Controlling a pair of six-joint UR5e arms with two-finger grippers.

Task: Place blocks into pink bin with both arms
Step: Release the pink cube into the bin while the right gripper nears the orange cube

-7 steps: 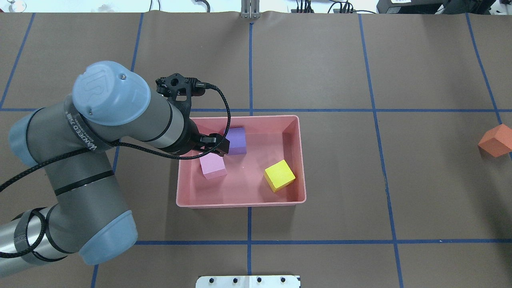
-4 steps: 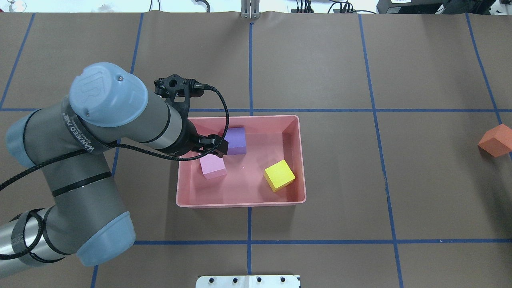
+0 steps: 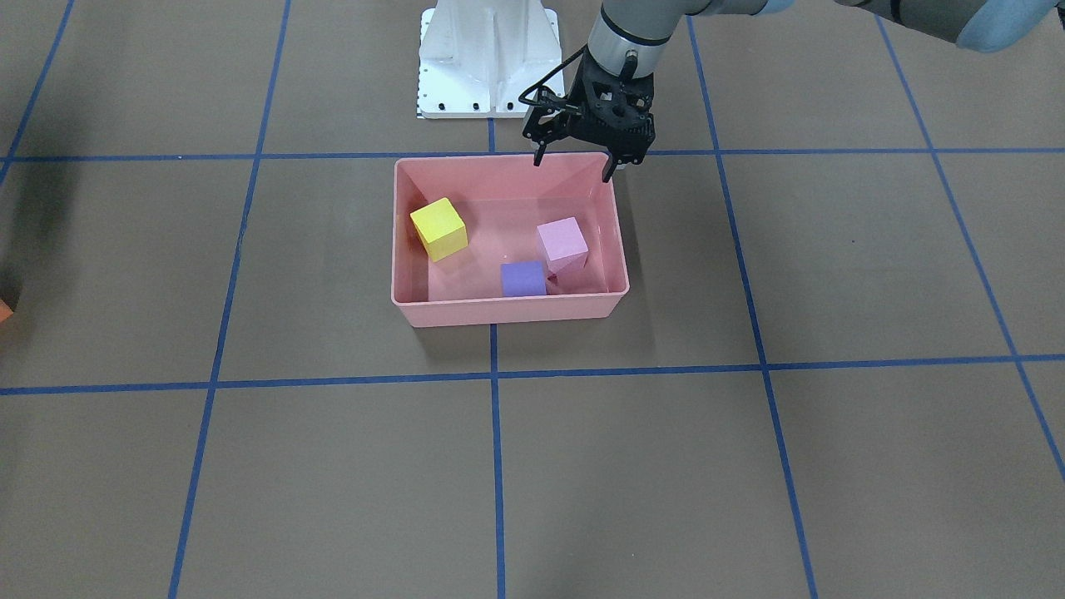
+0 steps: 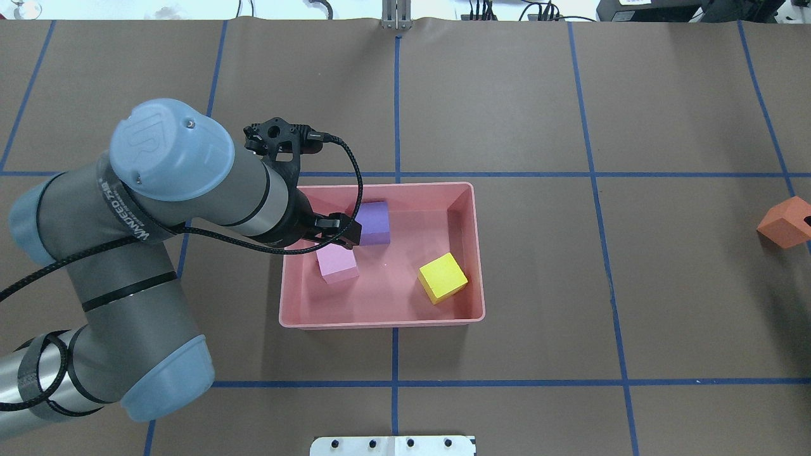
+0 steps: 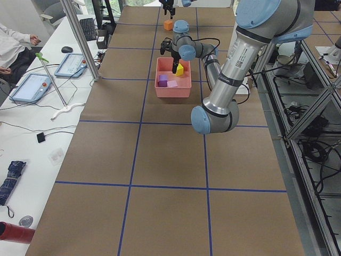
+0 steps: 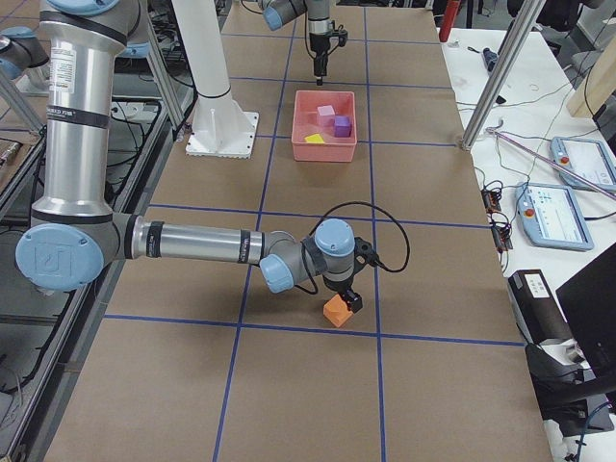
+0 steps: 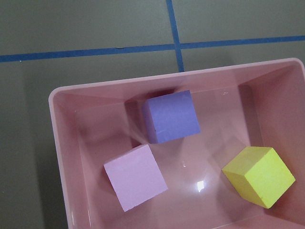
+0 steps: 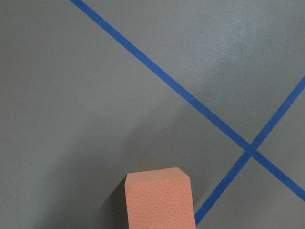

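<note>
Brown table (image 4: 570,285), three blocks (image 4: 442,277) in pink bin (image 4: 380,322)

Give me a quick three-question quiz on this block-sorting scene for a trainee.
1. How many blocks lie inside the pink bin?
2. True or false: the left gripper is open and holds nothing.
3. Which block lies outside the bin? A the yellow block, B the orange block, C the light pink block.
Key: 1) three; 2) true; 3) B.
</note>
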